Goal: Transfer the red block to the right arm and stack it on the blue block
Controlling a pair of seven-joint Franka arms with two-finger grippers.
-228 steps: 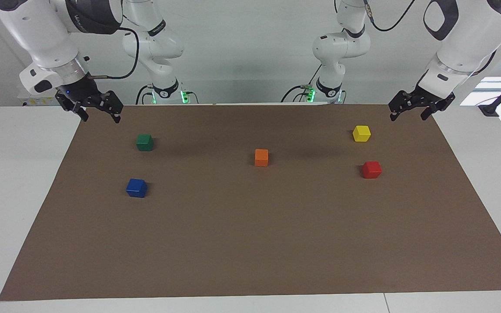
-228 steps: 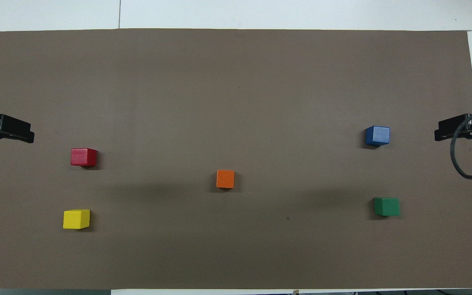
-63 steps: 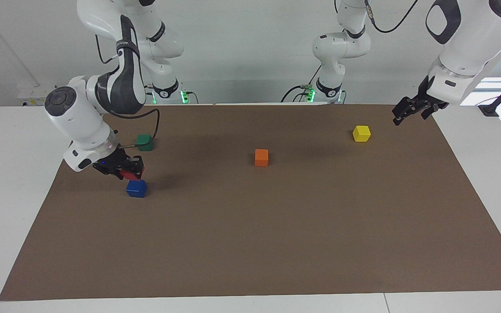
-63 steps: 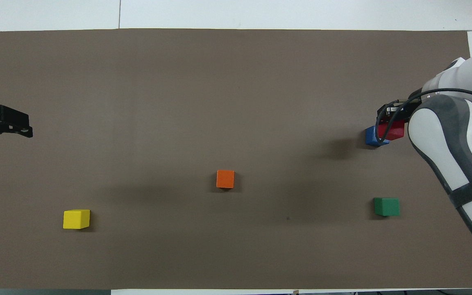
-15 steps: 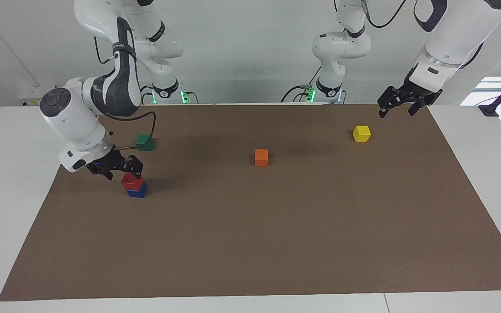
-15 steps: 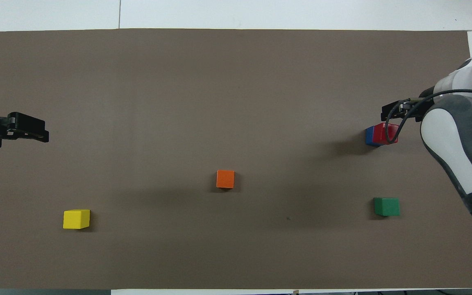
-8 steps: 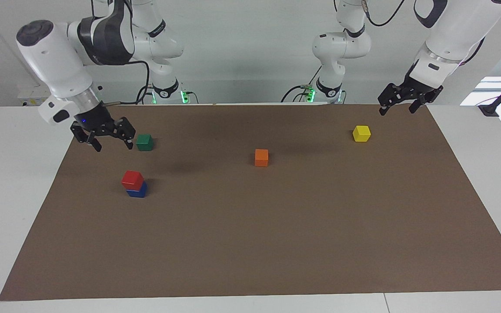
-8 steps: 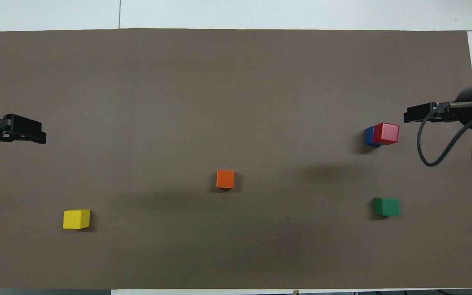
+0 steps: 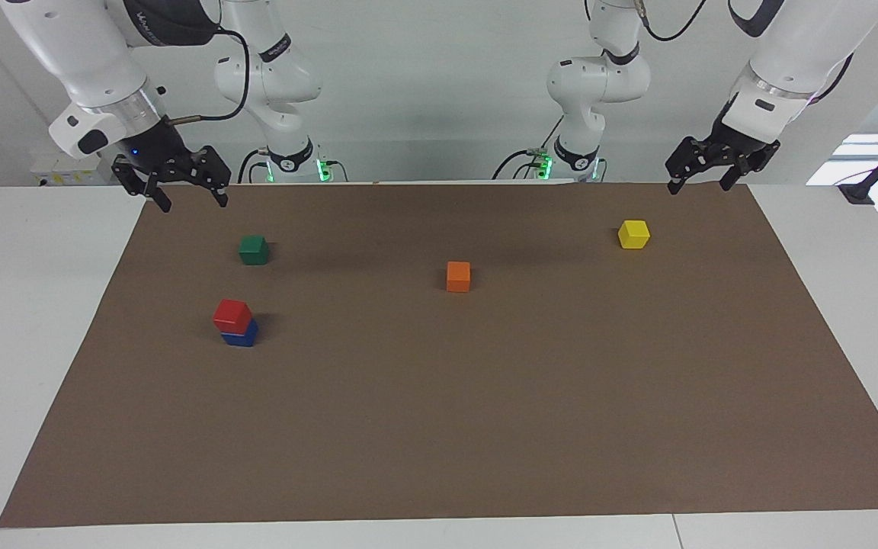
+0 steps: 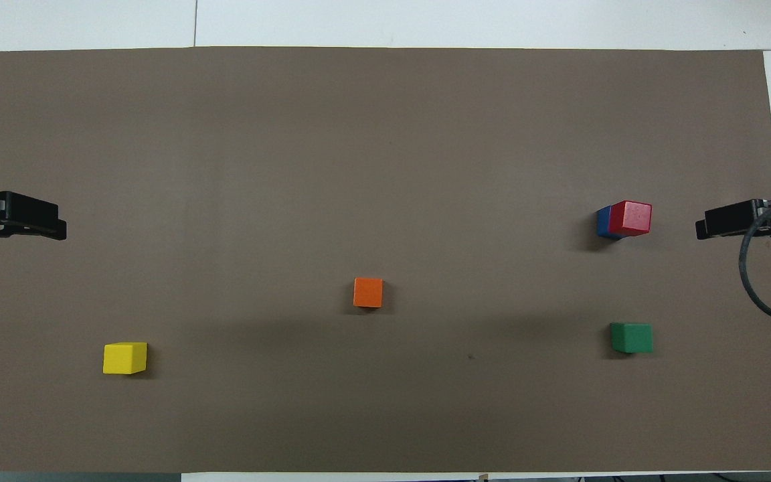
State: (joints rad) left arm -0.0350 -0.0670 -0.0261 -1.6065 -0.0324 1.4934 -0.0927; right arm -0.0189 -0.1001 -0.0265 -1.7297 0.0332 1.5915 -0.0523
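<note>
The red block sits on top of the blue block, toward the right arm's end of the brown mat. My right gripper, with a blue light on its body, is open and empty, raised over the middle of the mat's edge at the right arm's end, well clear of the stack. My left gripper is open and empty, raised over the middle of the mat's edge at the left arm's end, and waits.
A green cube lies nearer to the robots than the stack. An orange cube lies mid-mat. A yellow cube lies toward the left arm's end. The brown mat covers the white table.
The right gripper let go of the red block on the blue block, rose and drew back to the middle of the mat's edge at the right arm's end. The left gripper barely moved.
</note>
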